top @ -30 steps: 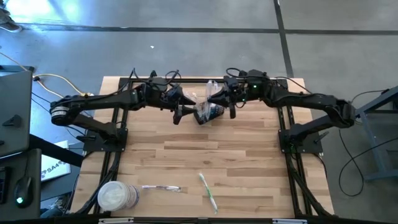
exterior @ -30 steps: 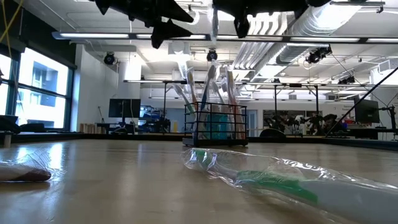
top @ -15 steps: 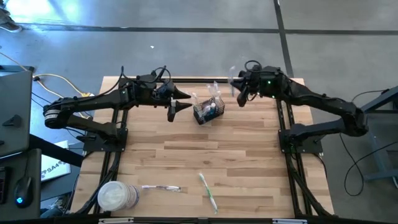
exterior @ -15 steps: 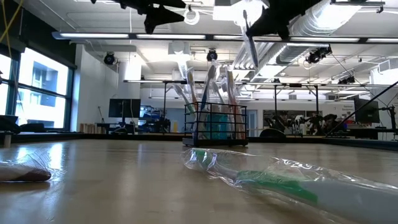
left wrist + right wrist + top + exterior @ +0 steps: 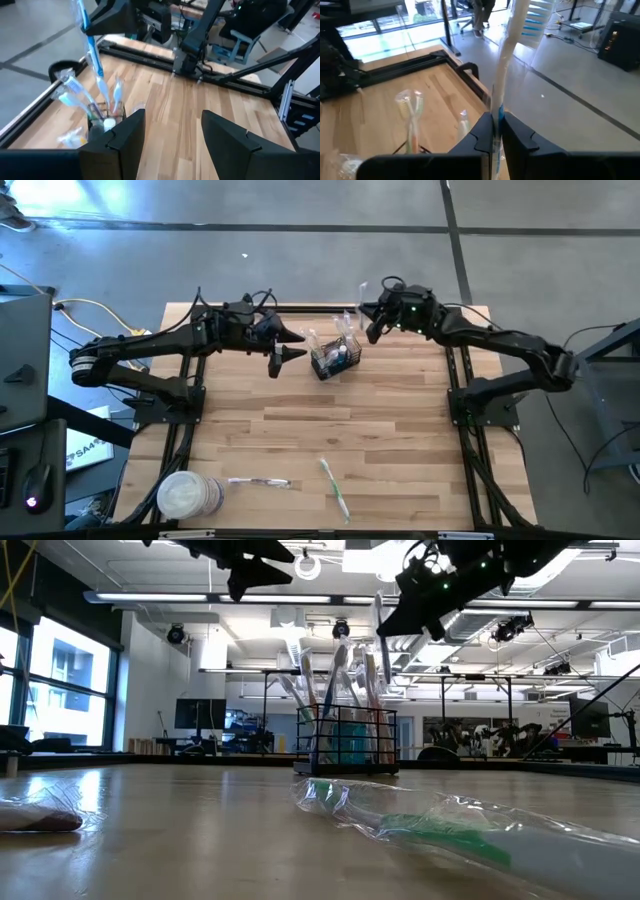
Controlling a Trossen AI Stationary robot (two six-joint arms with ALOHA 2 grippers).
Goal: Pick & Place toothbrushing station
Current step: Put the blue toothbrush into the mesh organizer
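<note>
The toothbrushing station [image 5: 335, 359], a small black wire basket, stands on the table near its far edge with several wrapped toothbrushes upright in it [image 5: 347, 740]. My right gripper [image 5: 368, 320] hovers just right of and above it. It is shut on a clear-wrapped white toothbrush [image 5: 512, 60] with blue bristles. My left gripper [image 5: 298, 345] hangs open in the air on the basket's left, nothing between its fingers [image 5: 172, 130]. Both fingers point toward the basket [image 5: 100, 120]. My right gripper pinches the wrapped toothbrush's handle [image 5: 496, 114] between its two fingers, which lie across it and come nearly level from the table's right. The brush stands close to upright with its bristle head [image 5: 536, 20] up. It is lifted clear of the table, its lower end [image 5: 101, 82] hanging over the basket.
At the near edge lie a round white tub [image 5: 188, 495], a wrapped toothbrush [image 5: 258, 481] beside it and a wrapped green toothbrush [image 5: 335, 487]. Bare wood lies between these and the basket. Black frame rails [image 5: 190, 400] run along both sides of the table.
My right gripper, still shut on the wrapped toothbrush, has swung from over the basket toward the table's far right. It has then come back toward the basket, lower, and turned, so the brush has gone from tilted to nearly upright. My left gripper has drawn back slightly toward the table's left.
</note>
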